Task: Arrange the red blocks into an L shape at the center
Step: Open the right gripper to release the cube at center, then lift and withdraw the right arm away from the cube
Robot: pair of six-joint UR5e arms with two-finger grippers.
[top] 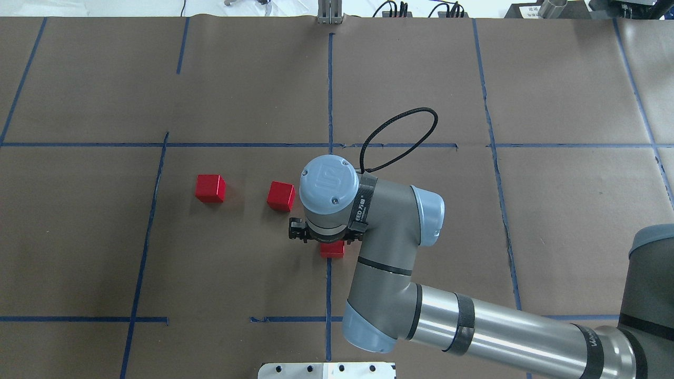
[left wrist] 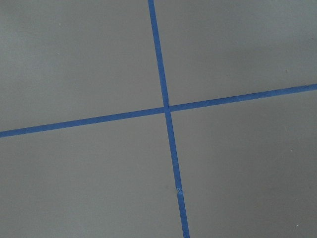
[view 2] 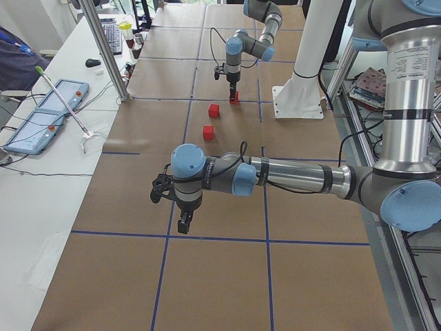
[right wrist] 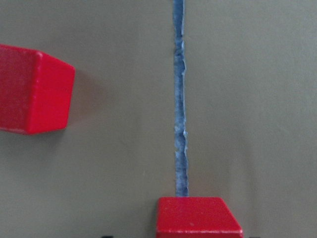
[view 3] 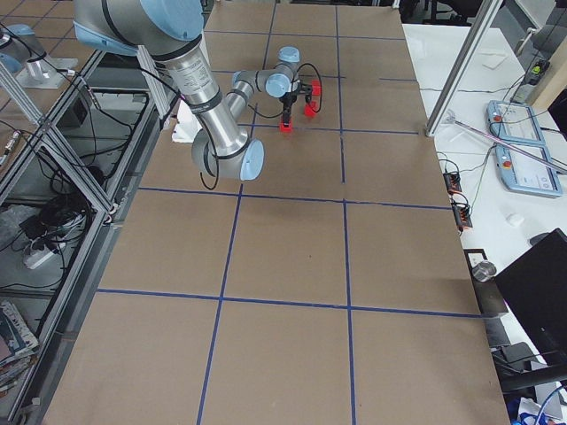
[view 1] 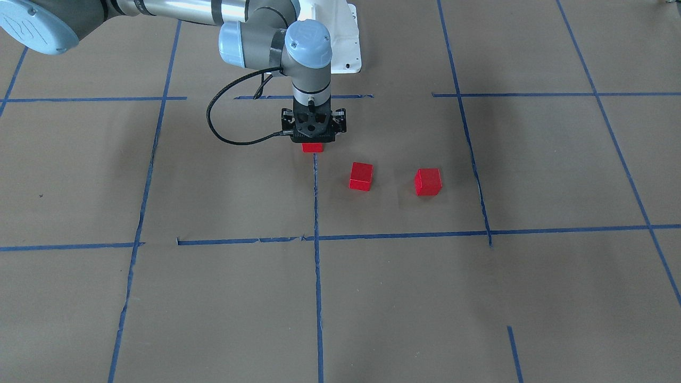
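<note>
Three red blocks lie in the center square (view 1: 239, 191). One block (view 1: 313, 148) sits on the end of the lengthwise blue tape line, and my right gripper (view 1: 313, 140) stands straight down over it, its jaws opening. The right wrist view shows that block (right wrist: 198, 215) at the bottom edge, resting on the paper. The other two blocks (view 1: 361, 176) (view 1: 428, 182) stand apart from it in a loose row. My left gripper (view 2: 184, 226) hangs over bare paper far from the blocks; whether it is open or shut I cannot tell.
The white base plate (view 1: 346, 48) lies behind the right gripper. A looped black cable (view 1: 223, 122) hangs off the right wrist. Beyond the table's far edge stand a metal post (view 2: 103, 48) and control tablets (view 2: 48, 114). Below the left wrist is a tape crossing (left wrist: 167, 109).
</note>
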